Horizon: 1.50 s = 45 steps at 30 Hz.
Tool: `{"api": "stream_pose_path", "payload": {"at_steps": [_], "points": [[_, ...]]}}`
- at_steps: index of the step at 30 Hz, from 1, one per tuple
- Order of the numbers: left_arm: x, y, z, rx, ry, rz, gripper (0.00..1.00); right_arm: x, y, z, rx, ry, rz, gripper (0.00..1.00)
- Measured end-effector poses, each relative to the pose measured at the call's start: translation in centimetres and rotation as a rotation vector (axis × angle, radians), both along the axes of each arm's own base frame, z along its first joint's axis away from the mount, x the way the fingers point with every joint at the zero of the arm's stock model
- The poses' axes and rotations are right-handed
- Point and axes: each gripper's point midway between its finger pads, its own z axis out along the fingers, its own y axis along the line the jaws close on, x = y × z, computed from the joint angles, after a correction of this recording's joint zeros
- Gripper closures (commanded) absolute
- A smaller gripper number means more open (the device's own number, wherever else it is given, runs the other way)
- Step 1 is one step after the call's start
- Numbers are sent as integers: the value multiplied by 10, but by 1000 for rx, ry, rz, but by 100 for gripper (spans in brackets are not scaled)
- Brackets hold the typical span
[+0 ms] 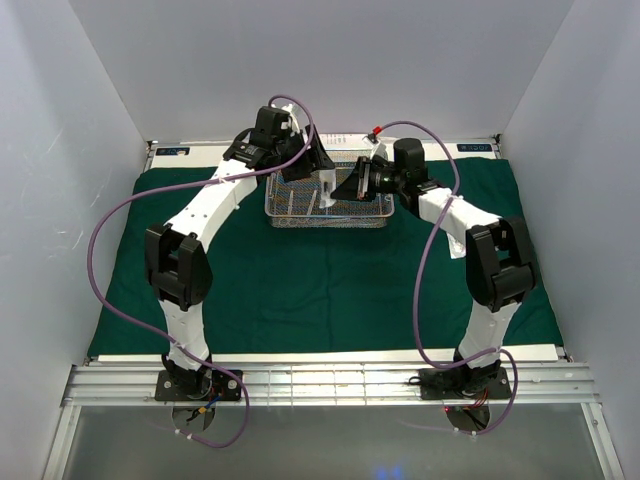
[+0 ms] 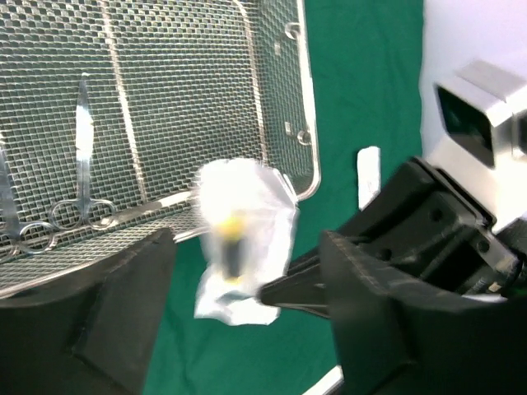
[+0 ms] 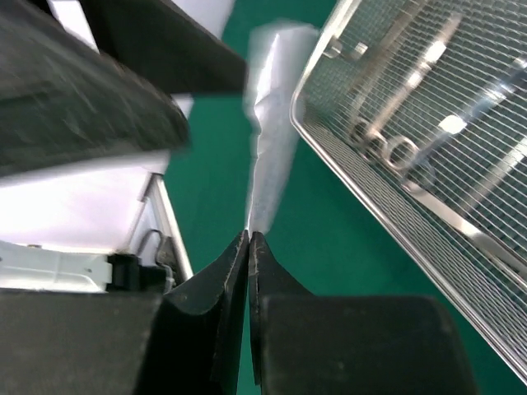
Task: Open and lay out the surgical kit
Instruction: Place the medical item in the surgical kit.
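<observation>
The dark green cloth (image 1: 300, 280) lies spread flat on the table. The silver wire-mesh tray (image 1: 372, 215) stands on it at the back centre. My right gripper (image 3: 249, 237) is shut on the lower edge of a small white packet (image 3: 272, 123) and holds it in the air just off the tray's side. My left gripper (image 2: 244, 255) is open, its fingers either side of that packet (image 2: 243, 239) without touching it. Ring-handled scissors (image 2: 78, 164) lie in the tray (image 2: 306, 99); scissors (image 3: 395, 123) and a thin tweezer (image 3: 486, 177) show in the right wrist view.
A small white strip (image 2: 369, 177) lies on the cloth beyond the tray's side. White walls close in the table on the left, right and back. Both arms (image 1: 210, 210) meet in front of the tray's back edge.
</observation>
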Motion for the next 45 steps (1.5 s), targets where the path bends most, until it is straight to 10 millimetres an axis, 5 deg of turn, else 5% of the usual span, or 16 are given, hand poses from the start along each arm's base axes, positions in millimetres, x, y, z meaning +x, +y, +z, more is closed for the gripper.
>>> {"api": "stream_pose_path", "payload": {"at_steps": [5, 11, 17, 21, 28, 35, 45], "points": [[5, 12, -5, 54, -14, 32, 7, -12, -34, -10, -98, -28, -20, 92], [16, 42, -9, 128, -32, 98, 6, -29, -105, -13, -192, -46, -105, 92], [19, 112, -18, 223, -24, 240, 6, -45, -190, -52, -344, 50, -274, 92], [16, 158, -32, 300, -8, 336, 6, -58, -226, -81, -445, 149, -359, 92], [2, 172, -68, 373, 60, 343, 6, -65, -233, -116, -510, 241, -328, 92], [1, 172, -72, 377, 62, 339, 6, -67, -231, -142, -519, 301, -273, 92], [1, 172, -72, 380, 62, 336, 6, -63, -246, -155, -602, 305, -286, 91]]}}
